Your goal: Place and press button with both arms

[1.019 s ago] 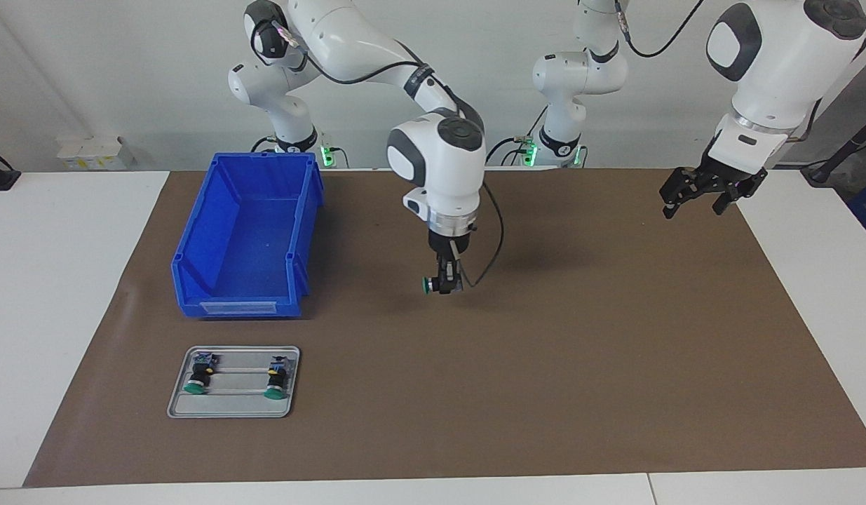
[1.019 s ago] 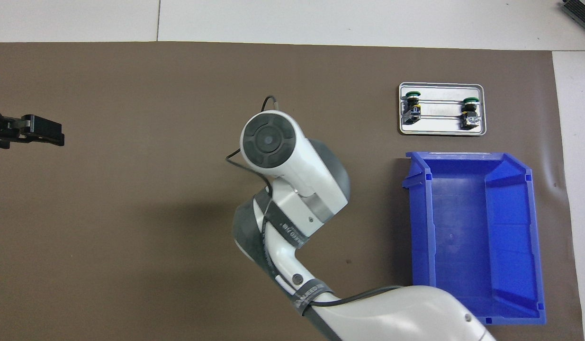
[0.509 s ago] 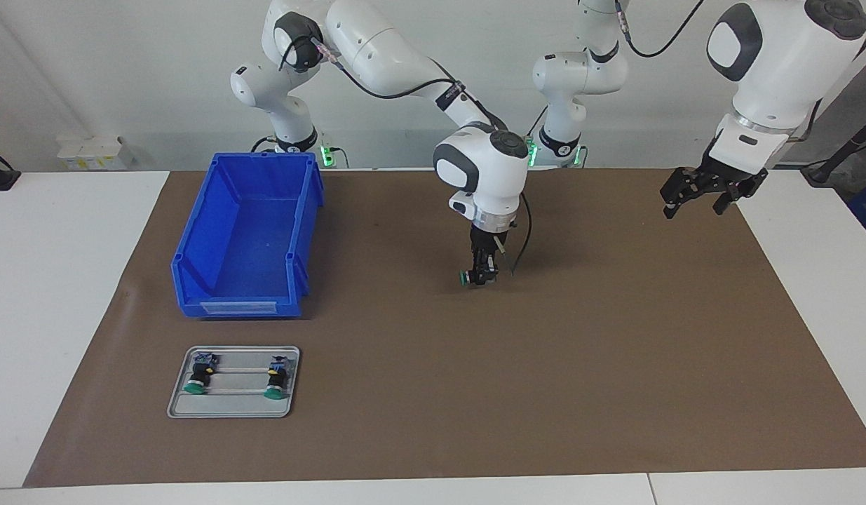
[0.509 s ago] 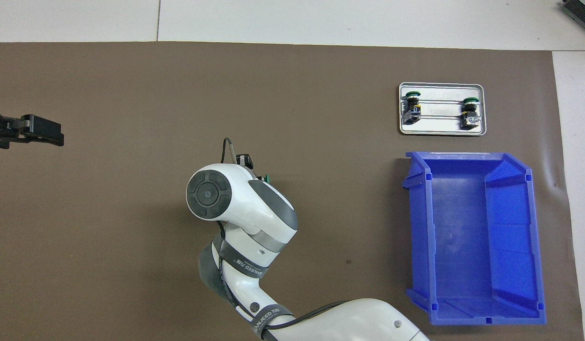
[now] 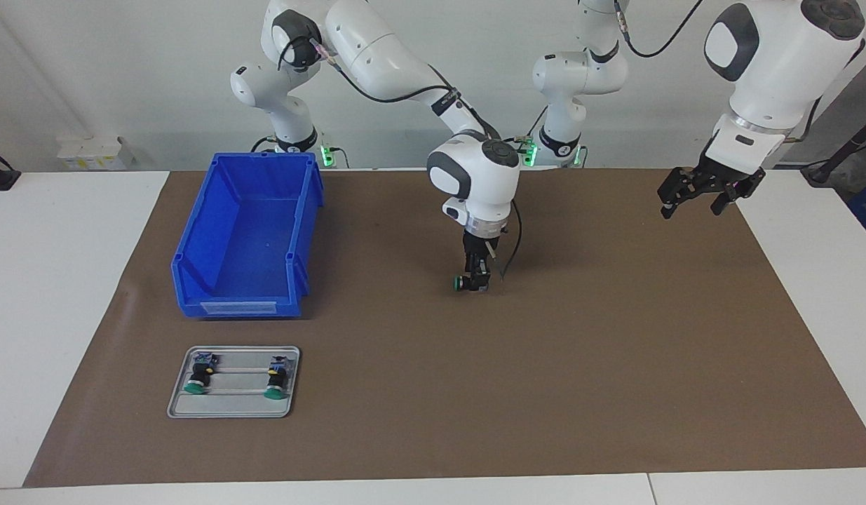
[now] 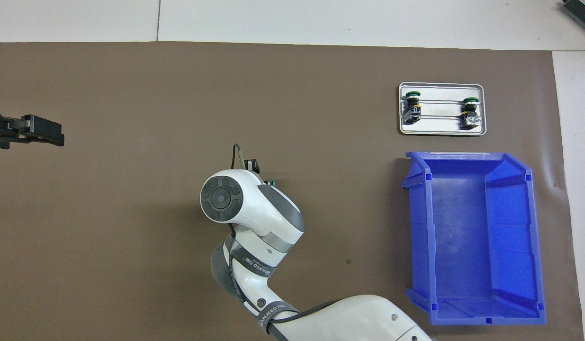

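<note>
My right gripper is down at the middle of the brown mat, with the green-capped button lying sideways between its fingers at mat level; I cannot tell whether the fingers clamp it or have let go. In the overhead view only the button's green cap peeks out beside my wrist. My left gripper waits in the air, jaws spread wide and holding nothing, over the mat's edge at the left arm's end. Two more buttons lie on the metal tray, which sits farther from me than the blue bin.
</note>
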Robot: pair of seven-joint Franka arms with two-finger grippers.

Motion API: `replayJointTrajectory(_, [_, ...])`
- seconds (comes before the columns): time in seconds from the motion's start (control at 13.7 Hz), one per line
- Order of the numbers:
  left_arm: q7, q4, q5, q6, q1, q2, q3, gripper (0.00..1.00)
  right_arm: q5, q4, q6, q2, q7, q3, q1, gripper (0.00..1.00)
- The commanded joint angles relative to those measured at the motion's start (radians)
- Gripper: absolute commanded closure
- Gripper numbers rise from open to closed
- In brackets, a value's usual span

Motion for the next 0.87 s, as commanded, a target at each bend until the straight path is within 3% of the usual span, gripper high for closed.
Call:
replayJointTrajectory(0.0, [0.019,-0.093,-0.001,0.101,-0.056,-0.047,0.002,0.00,-0.024,-0.041,0.012,-0.067,-0.052,0.001,-0.023,0.00])
replayJointTrajectory(0.36, [0.156,-0.222,-0.099,0.295,-0.178,-0.090,0.002,0.00,-0.006,-0.170,-0.006,-0.292,-0.449,0.001,-0.180,0.00])
replayJointTrajectory(0.8, [0.489,-0.394,-0.140,0.434,-0.337,-0.143,0.002,0.00,0.097,-0.182,-0.109,-0.407,-1.211,0.001,-0.460,0.00])
